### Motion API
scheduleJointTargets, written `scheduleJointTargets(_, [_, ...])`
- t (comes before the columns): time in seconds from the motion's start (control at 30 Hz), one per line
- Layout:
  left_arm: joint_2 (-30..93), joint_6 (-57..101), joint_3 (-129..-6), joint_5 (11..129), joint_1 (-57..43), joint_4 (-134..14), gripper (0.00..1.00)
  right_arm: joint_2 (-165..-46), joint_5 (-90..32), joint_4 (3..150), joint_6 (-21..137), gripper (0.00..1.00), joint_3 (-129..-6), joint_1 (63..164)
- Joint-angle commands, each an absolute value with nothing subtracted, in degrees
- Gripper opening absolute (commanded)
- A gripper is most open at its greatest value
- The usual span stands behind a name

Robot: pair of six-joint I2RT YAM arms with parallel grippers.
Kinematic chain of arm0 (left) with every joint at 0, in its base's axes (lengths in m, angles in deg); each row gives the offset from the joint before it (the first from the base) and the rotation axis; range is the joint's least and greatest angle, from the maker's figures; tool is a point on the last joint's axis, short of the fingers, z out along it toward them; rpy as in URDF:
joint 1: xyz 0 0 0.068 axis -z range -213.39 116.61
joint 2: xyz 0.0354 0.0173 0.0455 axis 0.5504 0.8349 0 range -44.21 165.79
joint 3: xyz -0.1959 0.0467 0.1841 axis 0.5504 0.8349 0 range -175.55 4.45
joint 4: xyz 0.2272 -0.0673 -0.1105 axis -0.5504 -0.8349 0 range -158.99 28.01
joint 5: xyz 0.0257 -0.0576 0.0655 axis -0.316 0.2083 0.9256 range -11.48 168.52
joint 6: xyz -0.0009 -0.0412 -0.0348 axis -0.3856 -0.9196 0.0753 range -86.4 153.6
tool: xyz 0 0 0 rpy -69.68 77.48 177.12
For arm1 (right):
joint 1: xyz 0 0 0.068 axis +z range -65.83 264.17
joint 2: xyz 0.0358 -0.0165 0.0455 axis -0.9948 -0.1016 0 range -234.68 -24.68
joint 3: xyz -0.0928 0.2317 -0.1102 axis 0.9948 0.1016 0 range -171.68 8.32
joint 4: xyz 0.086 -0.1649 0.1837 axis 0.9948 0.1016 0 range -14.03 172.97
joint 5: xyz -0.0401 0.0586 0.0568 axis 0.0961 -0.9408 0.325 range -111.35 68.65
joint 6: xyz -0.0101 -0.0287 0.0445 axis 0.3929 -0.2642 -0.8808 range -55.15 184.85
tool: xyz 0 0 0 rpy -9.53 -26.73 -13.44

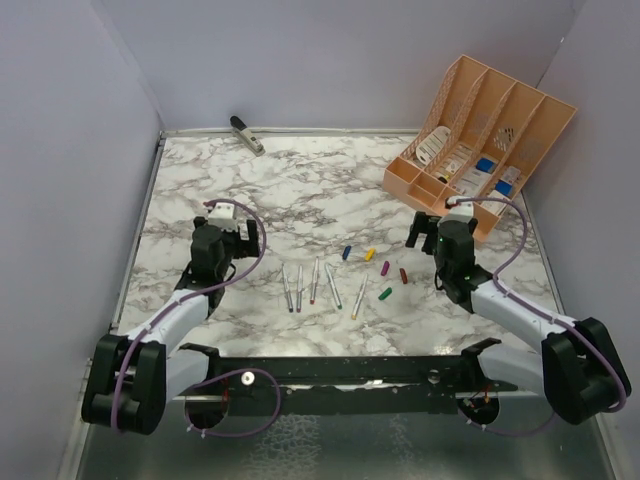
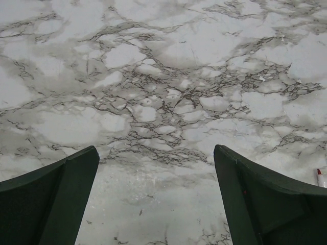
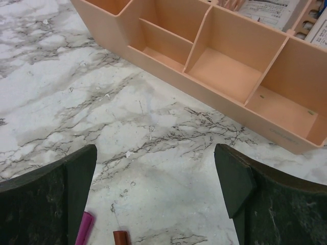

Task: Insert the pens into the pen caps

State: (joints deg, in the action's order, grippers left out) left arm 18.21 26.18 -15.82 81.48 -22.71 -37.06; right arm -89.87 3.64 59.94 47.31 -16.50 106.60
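Several thin silvery pens [image 1: 314,284] lie side by side on the marble table [image 1: 300,190], near the front middle. To their right lie the caps: blue [image 1: 347,252], yellow [image 1: 369,254], purple [image 1: 385,268], red [image 1: 403,275] and green [image 1: 385,294]. My left gripper [image 1: 243,233] is open and empty, left of the pens; a red pen tip [image 2: 321,176] shows at its view's right edge. My right gripper [image 1: 428,228] is open and empty, just right of the caps; the purple cap [image 3: 84,228] and red cap [image 3: 121,238] show by its left finger.
An orange organizer [image 1: 478,140] with blue and white items stands at the back right, its low front compartments [image 3: 225,66] close ahead of the right gripper. A dark-and-white clip-like object [image 1: 247,135] lies at the back edge. Walls enclose the table on three sides.
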Motion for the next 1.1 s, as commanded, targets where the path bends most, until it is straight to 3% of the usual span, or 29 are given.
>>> scheduleJointTargets(0.0, [18.5, 25.4, -18.7, 78.1, -21.0, -36.4, 0.99, -88.1, 1.5, 62.0, 47.4, 0.99, -18.2, 106.8])
scheduleJointTargets(0.1, [18.7, 24.5, -18.7, 76.8, -18.8, -36.4, 0.99, -87.1, -1.4, 63.9, 46.7, 1.00, -18.6, 106.8])
scheduleJointTargets(0.23, [19.8, 24.7, -19.9, 75.4, -14.6, -37.4, 0.99, -84.1, -2.7, 67.4, 45.5, 0.92, -17.9, 107.1])
scheduleJointTargets(0.43, [19.1, 24.2, -20.4, 83.4, -6.4, -38.0, 0.99, -79.3, -5.3, 69.7, 44.5, 0.84, -17.0, 108.9])
scheduleJointTargets(0.63, [18.9, 23.1, -20.9, 85.8, -6.1, -39.1, 0.99, -73.8, -10.2, 66.0, 45.4, 0.81, -15.6, 109.0])
scheduleJointTargets(0.7, [19.7, 22.7, -21.4, 84.9, -6.1, -39.5, 0.99, -72.8, -8.0, 65.0, 43.4, 0.82, -15.2, 109.0])
scheduleJointTargets(0.73, [20.1, 22.5, -21.6, 84.5, -6.1, -39.6, 0.99, -72.2, -6.4, 64.9, 42.7, 0.87, -15.3, 109.0])
scheduleJointTargets(0.77, [20.5, 22.3, -21.7, 84.2, -6.1, -39.6, 0.99, -71.8, -5.3, 64.8, 42.3, 0.99, -15.4, 109.0])
scheduleJointTargets(1.07, [20.3, 21.8, -21.6, 86.1, -6.1, -39.6, 0.98, -73.2, -5.5, 63.4, 42.9, 0.99, -16.6, 109.0])
